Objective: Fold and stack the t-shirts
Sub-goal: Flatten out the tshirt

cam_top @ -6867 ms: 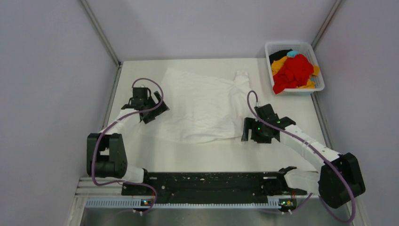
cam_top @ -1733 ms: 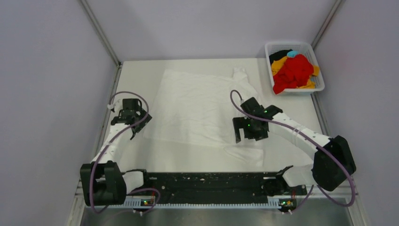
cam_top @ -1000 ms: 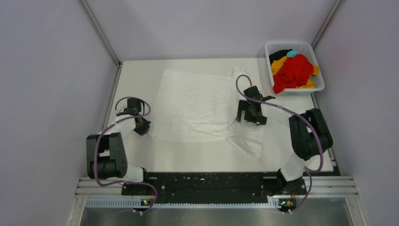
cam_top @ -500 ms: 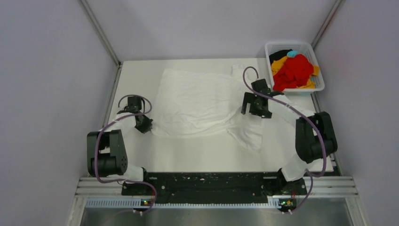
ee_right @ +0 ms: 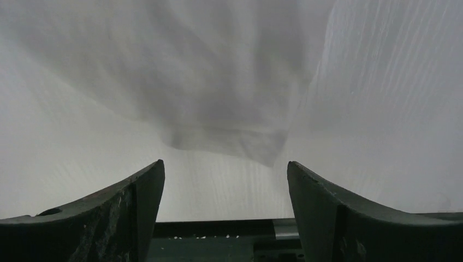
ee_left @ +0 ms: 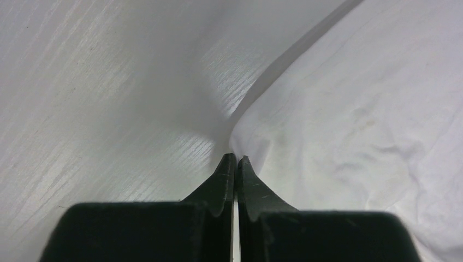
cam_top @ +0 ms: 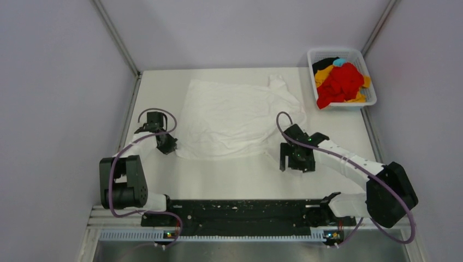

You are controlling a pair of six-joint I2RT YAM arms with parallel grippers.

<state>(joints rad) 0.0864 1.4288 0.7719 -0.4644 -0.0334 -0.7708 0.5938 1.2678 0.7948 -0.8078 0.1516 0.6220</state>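
Observation:
A large white t-shirt point(cam_top: 235, 117) lies spread over the middle of the table. My left gripper point(cam_top: 167, 147) is at the shirt's near-left corner. In the left wrist view its jaws point(ee_left: 235, 157) are shut, with the corner of the white cloth point(ee_left: 355, 109) drawn into the tips. My right gripper point(cam_top: 292, 162) hangs over the shirt's near-right corner. In the right wrist view it point(ee_right: 225, 162) is open with bare table between the fingers, and a blurred fold of the shirt point(ee_right: 218, 98) lies just ahead. More t-shirts are piled in a basket: red point(cam_top: 341, 84), yellow-orange point(cam_top: 323, 73), black point(cam_top: 325, 61) and light blue point(cam_top: 339, 61).
The white mesh basket point(cam_top: 312, 54) stands at the far right corner. Grey walls close the table on the left, back and right. A black rail point(cam_top: 240, 210) with the arm bases runs along the near edge.
The left gripper has closed on the shirt's near-left corner. The right arm has swung from beside the basket back to the near-right corner, its jaws narrowing a little.

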